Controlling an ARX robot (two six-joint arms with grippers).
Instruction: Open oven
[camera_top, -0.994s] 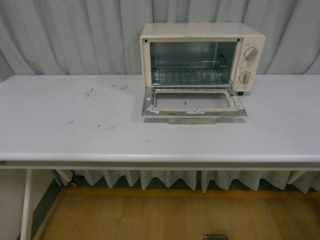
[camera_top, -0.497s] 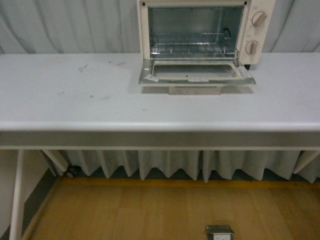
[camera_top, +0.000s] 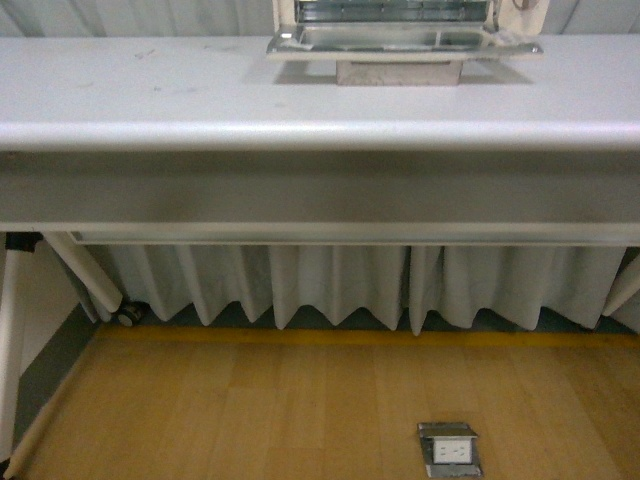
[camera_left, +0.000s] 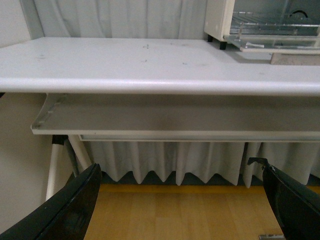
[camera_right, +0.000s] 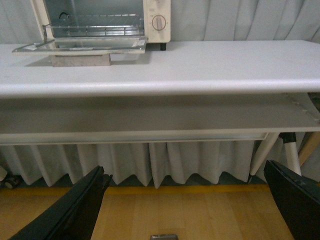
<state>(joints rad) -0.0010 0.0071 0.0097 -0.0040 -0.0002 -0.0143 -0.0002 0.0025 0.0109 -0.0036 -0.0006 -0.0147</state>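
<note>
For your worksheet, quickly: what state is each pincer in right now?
Left pincer: open, holding nothing.
Right pincer: open, holding nothing.

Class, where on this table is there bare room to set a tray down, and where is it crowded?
Bare tabletop runs from the oven to the far end, and past its knob side. The open door crowds the middle.

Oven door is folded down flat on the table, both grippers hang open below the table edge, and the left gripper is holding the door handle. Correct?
Not quite. The left gripper holds nothing: its wrist view shows open fingers below the table, well clear of the oven. The door is down and the right gripper is open, as stated.
</note>
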